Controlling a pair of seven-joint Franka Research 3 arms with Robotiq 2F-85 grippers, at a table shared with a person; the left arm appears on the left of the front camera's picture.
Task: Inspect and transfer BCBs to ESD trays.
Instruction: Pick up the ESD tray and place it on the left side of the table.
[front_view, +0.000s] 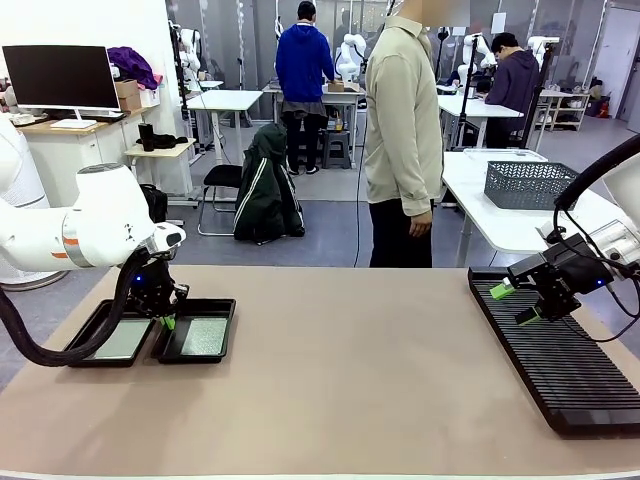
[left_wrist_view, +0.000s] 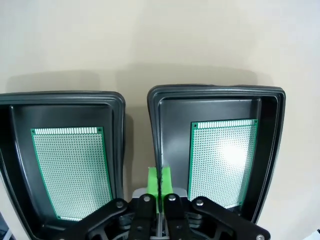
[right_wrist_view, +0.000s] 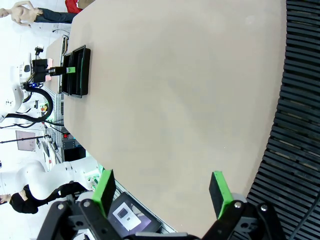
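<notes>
L gripper (left_wrist_view: 160, 182) pinched on right-hand tray's left rim; R gripper (right_wrist_view: 162, 192) spread, seemingly over rack (right_wrist_view: 300, 125) edge

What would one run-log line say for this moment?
trays: a BCB in each | left gripper: shut on right-hand tray's left rim | right gripper: open, over rack

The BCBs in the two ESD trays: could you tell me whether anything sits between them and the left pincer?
Nothing visible does: the left pincer, shut, grips the left rim of the right-hand ESD tray, each BCB lying uncovered.
</notes>
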